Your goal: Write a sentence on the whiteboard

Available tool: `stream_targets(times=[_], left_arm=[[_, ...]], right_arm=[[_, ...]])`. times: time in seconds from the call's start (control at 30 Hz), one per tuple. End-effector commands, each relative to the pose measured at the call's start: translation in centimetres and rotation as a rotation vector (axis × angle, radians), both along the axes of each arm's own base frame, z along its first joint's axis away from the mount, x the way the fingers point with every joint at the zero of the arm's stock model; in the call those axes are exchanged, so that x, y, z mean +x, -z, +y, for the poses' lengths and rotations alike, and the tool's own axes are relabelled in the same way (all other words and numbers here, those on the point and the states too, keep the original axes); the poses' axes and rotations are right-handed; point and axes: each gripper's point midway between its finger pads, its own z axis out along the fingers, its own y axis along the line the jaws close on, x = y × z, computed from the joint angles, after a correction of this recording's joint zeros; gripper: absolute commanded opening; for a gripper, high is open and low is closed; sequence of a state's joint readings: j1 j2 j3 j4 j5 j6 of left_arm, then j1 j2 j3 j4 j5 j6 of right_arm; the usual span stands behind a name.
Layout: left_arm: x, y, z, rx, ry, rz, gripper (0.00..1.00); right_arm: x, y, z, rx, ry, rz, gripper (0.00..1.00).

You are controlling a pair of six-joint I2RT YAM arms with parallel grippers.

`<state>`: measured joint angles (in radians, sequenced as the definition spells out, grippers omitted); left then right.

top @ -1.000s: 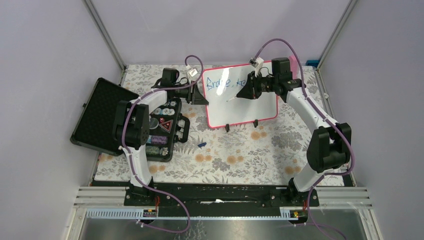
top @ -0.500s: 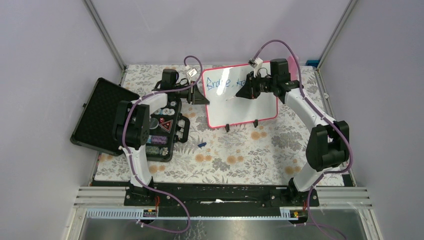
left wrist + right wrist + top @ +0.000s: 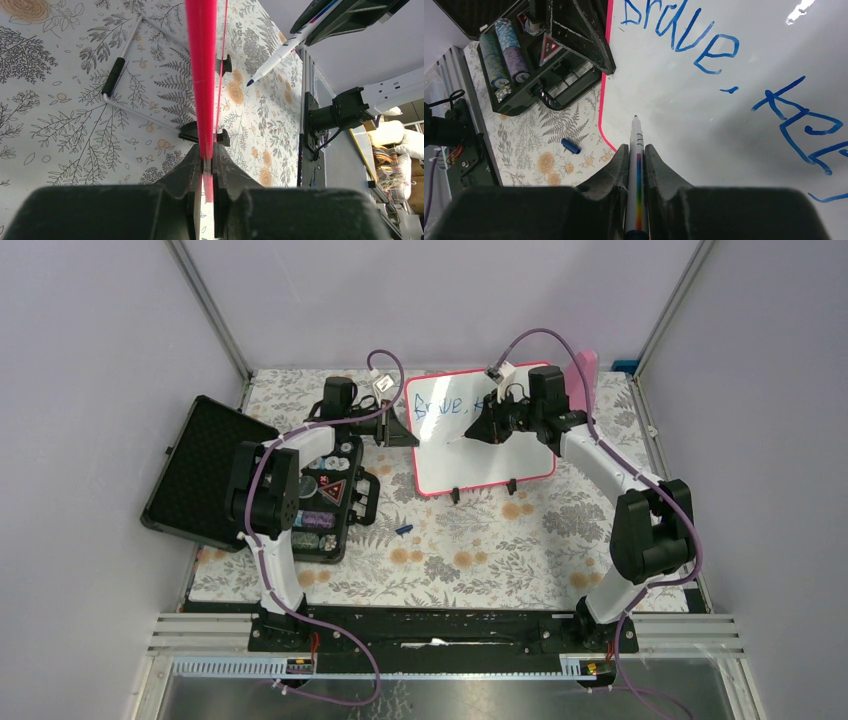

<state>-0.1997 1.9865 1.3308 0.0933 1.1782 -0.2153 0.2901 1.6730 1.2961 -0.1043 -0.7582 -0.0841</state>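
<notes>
The whiteboard (image 3: 490,462) stands on the floral mat, with its red-pink frame (image 3: 201,75) seen edge-on in the left wrist view. My left gripper (image 3: 206,152) is shut on the whiteboard's left edge. My right gripper (image 3: 636,150) is shut on a white marker (image 3: 636,165) with a rainbow stripe. The marker's tip (image 3: 248,84) hangs a little off the board, below the writing. The sentence (image 3: 684,35) is blue lettering along the top, reading "Brave," and then the start of a word (image 3: 804,125) like "kee". In the top view my right gripper (image 3: 482,428) hides part of it.
A blue marker cap (image 3: 403,530) lies on the mat in front of the board. An open black case (image 3: 205,472) with small coloured items in it (image 3: 504,55) sits at the left. A pink paddle-shaped object (image 3: 583,373) stands behind the board's right corner. The board's wire stand (image 3: 114,76) rests behind it.
My right gripper has moved left and a little down across the board with the marker. The left arm has stayed at the board's left edge.
</notes>
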Motion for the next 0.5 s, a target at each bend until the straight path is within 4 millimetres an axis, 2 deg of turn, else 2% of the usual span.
stream_targets(times=[0.0, 0.47], left_arm=[[-0.19, -2.16, -0.06, -0.040, 0.034, -0.085, 0.00], [-0.16, -1.47, -0.05, -0.036, 0.031, -0.072, 0.00]], right_arm=[[0.81, -0.57, 0.48, 0.006, 0.018, -0.075, 0.00], [1.36, -0.53, 0.12, -0.014, 0.047, -0.127, 0.00]])
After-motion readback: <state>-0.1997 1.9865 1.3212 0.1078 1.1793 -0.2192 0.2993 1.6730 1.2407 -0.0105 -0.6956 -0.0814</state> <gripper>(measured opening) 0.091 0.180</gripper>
